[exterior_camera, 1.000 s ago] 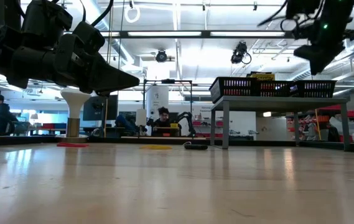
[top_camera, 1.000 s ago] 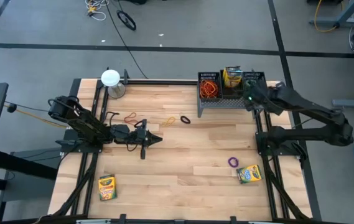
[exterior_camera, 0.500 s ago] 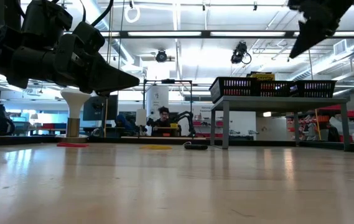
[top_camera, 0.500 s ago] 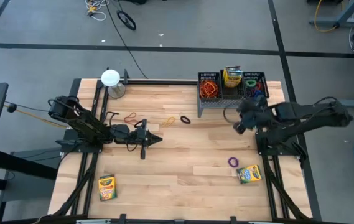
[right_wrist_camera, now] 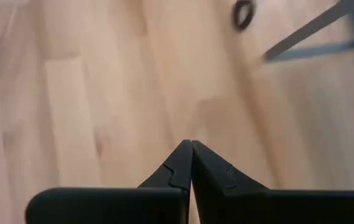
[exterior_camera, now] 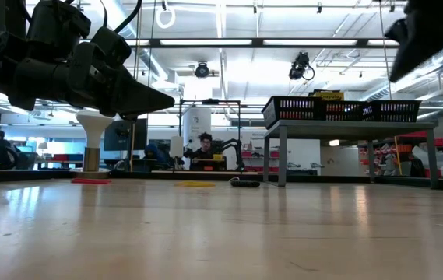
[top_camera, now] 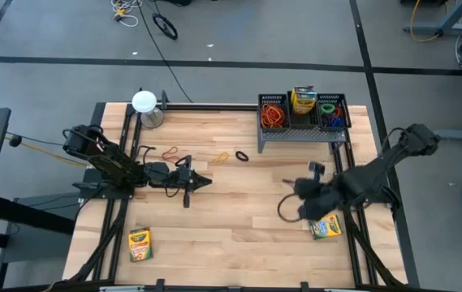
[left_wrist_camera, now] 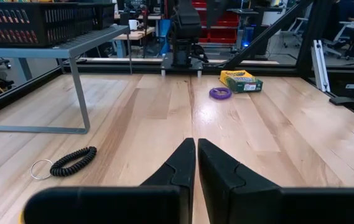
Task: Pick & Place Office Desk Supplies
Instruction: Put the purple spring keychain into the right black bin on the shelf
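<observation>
The right tool (top_camera: 289, 209), fingers pressed together on nothing, hangs over bare table (top_camera: 239, 223) with a crayon box (top_camera: 325, 227) just beside it at about four o'clock; the purple band seen from the left wrist (left_wrist_camera: 219, 93) lies next to that box. The left tool (top_camera: 202, 182), likewise together and empty, waits at the table's left, with a black coiled band (top_camera: 241, 156) near it at about two o'clock and another crayon box (top_camera: 139, 244) off at seven o'clock. More bands and a crayon box sit in the black mesh rack (top_camera: 302, 113) at the far edge.
</observation>
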`<state>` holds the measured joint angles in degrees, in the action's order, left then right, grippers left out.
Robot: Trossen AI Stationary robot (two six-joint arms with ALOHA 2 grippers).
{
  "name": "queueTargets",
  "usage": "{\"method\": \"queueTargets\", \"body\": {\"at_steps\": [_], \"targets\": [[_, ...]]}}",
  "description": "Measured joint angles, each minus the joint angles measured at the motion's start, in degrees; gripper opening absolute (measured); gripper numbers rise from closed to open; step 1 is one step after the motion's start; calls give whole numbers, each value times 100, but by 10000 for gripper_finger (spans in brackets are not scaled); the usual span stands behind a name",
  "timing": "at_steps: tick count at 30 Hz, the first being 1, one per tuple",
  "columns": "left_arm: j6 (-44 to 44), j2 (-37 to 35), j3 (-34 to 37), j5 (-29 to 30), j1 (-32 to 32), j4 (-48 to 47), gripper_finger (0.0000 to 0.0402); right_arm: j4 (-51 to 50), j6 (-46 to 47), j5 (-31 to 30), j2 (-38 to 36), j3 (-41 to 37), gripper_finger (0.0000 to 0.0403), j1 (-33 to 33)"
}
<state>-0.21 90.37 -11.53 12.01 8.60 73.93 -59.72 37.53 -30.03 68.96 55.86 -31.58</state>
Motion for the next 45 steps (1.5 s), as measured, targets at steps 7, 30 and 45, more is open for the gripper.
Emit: {"method": "queueTargets", "body": {"at_steps": [7,30,45], "targets": [[-1312,0,0,-43,3,0,23,-11,368,753,1001,0,16,-214],[-1665,0,2,-42,-2,2,23,68,-572,1859,2081,-302,164,-92],[-1650,0,2,0,-2,1,23,1274,-1434,2599,2038,-1314,125,515]]}}
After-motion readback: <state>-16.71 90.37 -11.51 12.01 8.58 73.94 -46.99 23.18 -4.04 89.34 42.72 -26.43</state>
